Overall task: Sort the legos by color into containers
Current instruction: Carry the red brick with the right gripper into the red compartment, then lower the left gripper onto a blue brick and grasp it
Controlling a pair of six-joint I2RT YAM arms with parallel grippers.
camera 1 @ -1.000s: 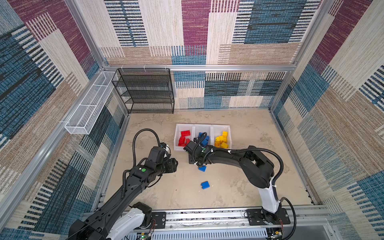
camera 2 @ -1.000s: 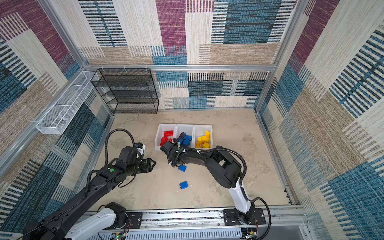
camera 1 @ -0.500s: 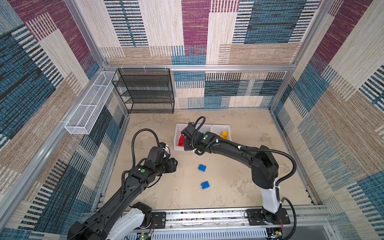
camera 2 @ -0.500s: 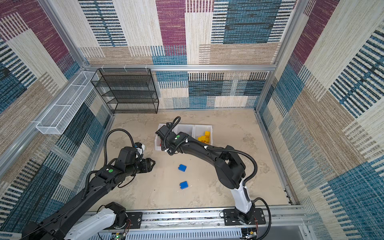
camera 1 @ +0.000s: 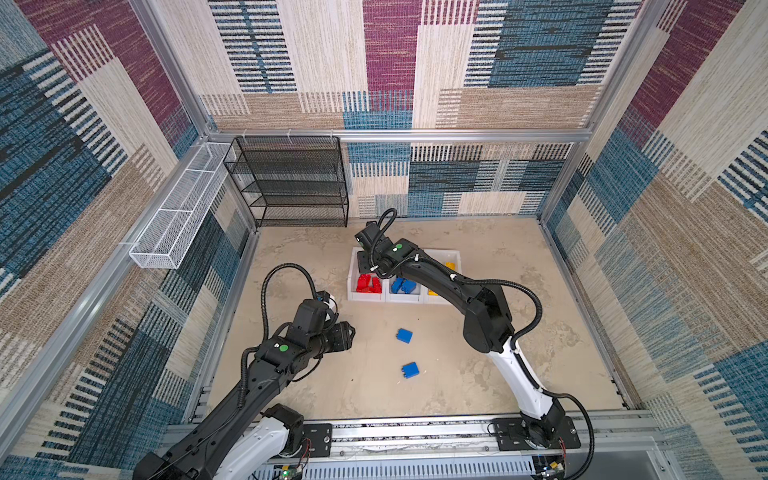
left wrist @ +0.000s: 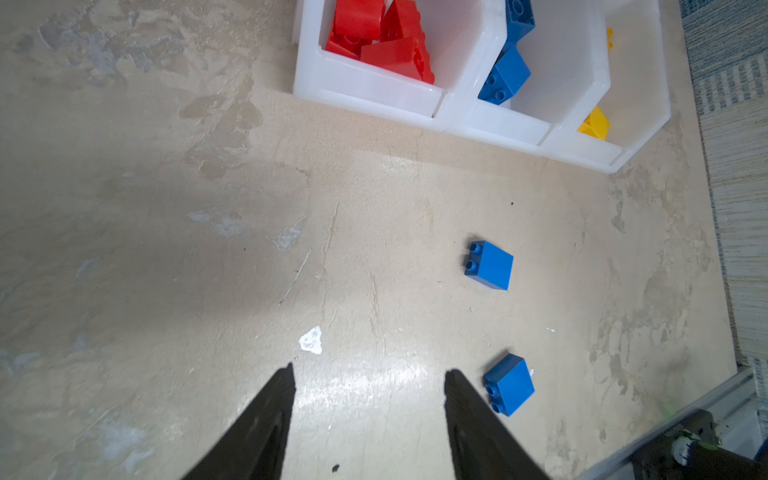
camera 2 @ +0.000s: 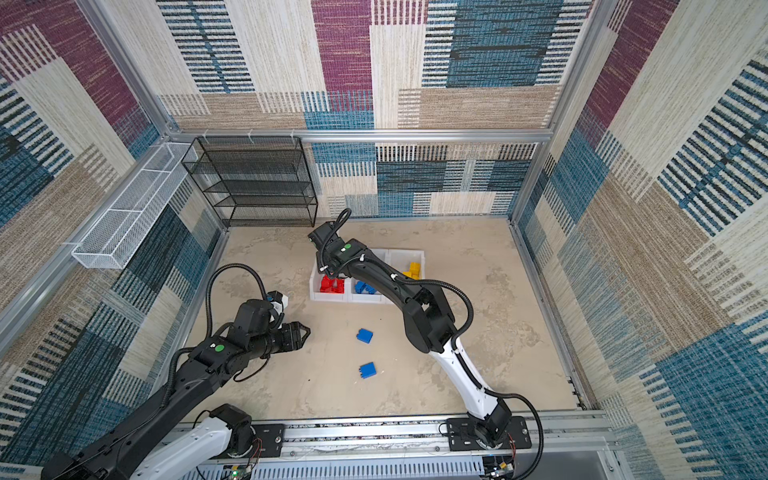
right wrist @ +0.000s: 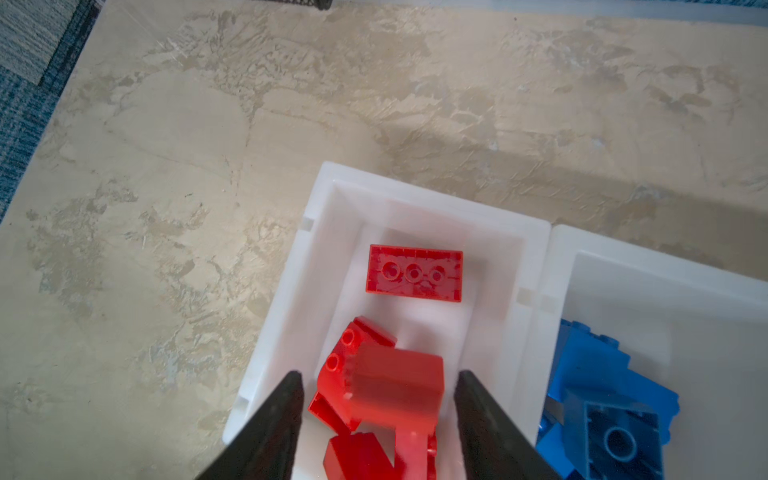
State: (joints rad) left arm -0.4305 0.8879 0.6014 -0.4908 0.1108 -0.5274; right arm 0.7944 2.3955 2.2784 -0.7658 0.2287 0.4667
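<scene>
Right, the right tool (right wrist: 378, 374) has just let go. A second ago it sat low at the front of the bins with its jaws pinched in. Now it hangs over the red bin (right wrist: 436, 199), the end one of the three joined bins, with its jaws partly spread and gripping nothing. A red brick (right wrist: 395, 382) shows between them as a smear, which I read as it dropping onto the red pile below. Another red brick (right wrist: 415, 273) lies studs-down further along the same bin.

So that brick counts as sorted. I see no red left on the surface (camera 1: 457, 374), and no yellow either.

Two blue bricks are still loose, well apart from the bins: one nearer them (camera 1: 404, 335) and one closer to the rail (camera 1: 410, 370). Both belong in the middle bin (left wrist: 498, 120), which already holds blue. The yellow bin (camera 2: 409, 250) at the other end has its share.

The left tool (left wrist: 370, 369) has not moved in that second. It hovers over bare surface with its jaws partly open and empty, and the nearer-rail blue brick lies just beside one fingertip (left wrist: 453, 378) in its wrist view. I judge the job nearly finished, with that brick the easy next pick for the left arm while the right one clears the bins
</scene>
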